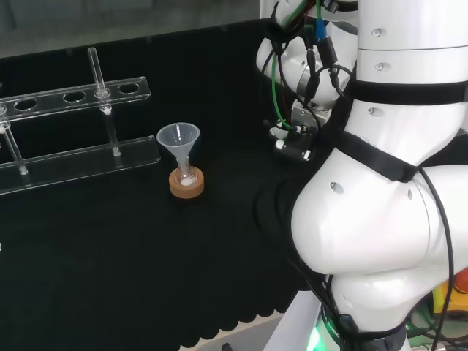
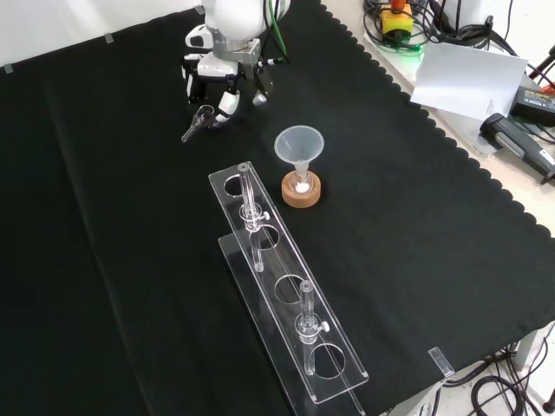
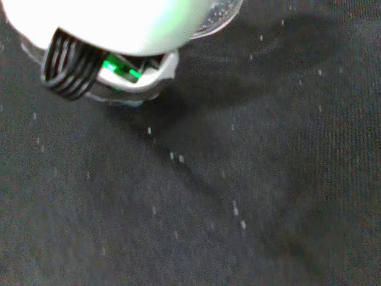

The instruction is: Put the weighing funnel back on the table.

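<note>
In the front view the weighing funnel (image 2: pixel 199 121), a small clear scoop with a short stem, is low over the black cloth at the far side. The hand (image 2: pixel 218 80) hangs right above it with its fingers (image 2: pixel 228 104) curled down onto the funnel's wide end. Whether the stem rests on the cloth I cannot tell. The head view has the hand (image 1: pixel 295 140) low by the arm's white links. In the wrist view a blurred white part of the hand (image 3: pixel 119 24) sits close over the cloth, beside a clear rim of the weighing funnel (image 3: pixel 219 13).
The big funnel (image 2: pixel 299 144) (image 1: pixel 178 137) stands in a small flask on a cork ring (image 2: pixel 301 194) (image 1: pixel 186 185). A clear tube rack (image 2: pixel 286 295) (image 1: pixel 73 95) with glass tubes lies nearer the front camera. The cloth's scalloped edge (image 2: pixel 451 139) runs along the right.
</note>
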You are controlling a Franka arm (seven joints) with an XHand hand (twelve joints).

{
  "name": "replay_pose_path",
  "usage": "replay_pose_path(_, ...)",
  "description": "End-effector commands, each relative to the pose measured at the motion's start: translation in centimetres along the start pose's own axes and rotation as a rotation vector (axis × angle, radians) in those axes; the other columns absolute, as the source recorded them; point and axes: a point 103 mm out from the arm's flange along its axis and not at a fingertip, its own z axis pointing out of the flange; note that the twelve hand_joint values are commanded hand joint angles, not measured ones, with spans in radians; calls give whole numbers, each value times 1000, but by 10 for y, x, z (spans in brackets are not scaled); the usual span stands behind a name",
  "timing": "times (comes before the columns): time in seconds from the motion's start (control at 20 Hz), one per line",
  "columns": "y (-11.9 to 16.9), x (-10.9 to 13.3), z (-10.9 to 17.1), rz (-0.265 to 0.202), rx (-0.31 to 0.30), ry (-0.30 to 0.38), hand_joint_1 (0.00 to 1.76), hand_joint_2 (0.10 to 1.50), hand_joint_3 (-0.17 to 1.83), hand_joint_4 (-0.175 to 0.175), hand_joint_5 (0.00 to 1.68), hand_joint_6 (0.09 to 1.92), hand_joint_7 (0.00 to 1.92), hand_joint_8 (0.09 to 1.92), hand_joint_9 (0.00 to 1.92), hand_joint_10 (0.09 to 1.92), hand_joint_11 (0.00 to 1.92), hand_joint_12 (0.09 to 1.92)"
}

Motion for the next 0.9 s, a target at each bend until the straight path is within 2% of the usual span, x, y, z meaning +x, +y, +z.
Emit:
replay_pose_path(0.05,-15,1,6,-41,103,-104,896,511,636,175,1292,378,1330,87,996,87,0,1328)
replay_pose_path(0.3,-22,9,-4,-98,125,-174,843,487,640,175,1167,342,1221,87,946,87,0,1275)
replay_pose_path(0.45,-28,12,-23,-135,116,-183,816,484,606,164,890,267,1128,87,916,87,0,1223)
replay_pose_path(0.55,-32,14,-40,-164,104,-195,774,481,561,125,649,151,1059,87,895,87,0,1221)
replay_pose_path(0.65,-36,18,-59,-200,95,-213,728,476,535,101,506,87,999,87,868,87,0,1223)
replay_pose_path(0.9,-42,28,-105,-253,72,-233,660,497,444,88,412,87,885,87,799,87,0,1212)
